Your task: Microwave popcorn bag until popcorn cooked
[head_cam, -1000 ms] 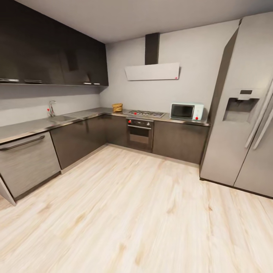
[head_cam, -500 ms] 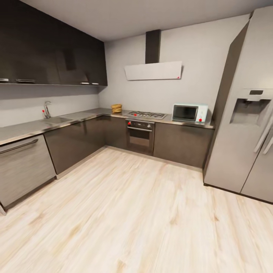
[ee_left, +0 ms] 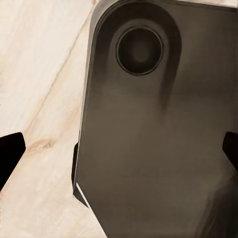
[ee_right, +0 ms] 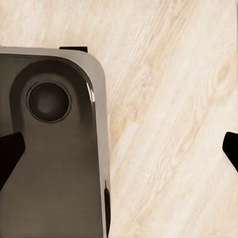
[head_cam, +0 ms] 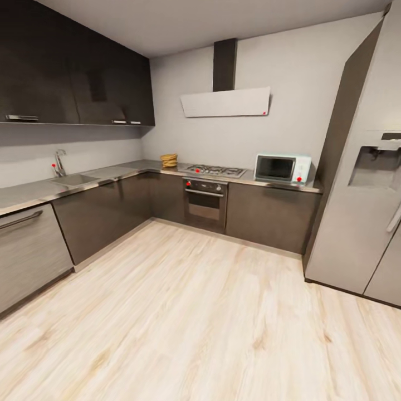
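The popcorn bag (head_cam: 169, 160), a small mustard-tan bundle, sits far off on the grey countertop (head_cam: 111, 174), in the corner to the left of the gas hob (head_cam: 215, 169). At the right end of that worktop stands the pale mint microwave (head_cam: 282, 168), its dark door closed. In the left wrist view my left gripper (ee_left: 119, 151) is open, its black fingertips (ee_left: 10, 153) far apart with nothing between them. In the right wrist view my right gripper (ee_right: 119, 148) is open too, over the wood floor.
A steel built-in oven (head_cam: 205, 199) sits under the hob, below a white hood (head_cam: 225, 102). A tall grey fridge (head_cam: 356, 189) stands at the right. A sink tap (head_cam: 58, 163) and a dishwasher front (head_cam: 28, 253) line the left. Both wrist views show my dark base (ee_left: 153, 129).
The whole head view has shifted: the camera has moved closer to the kitchen units, so the microwave and fridge sit further right and larger. The things themselves have not moved.
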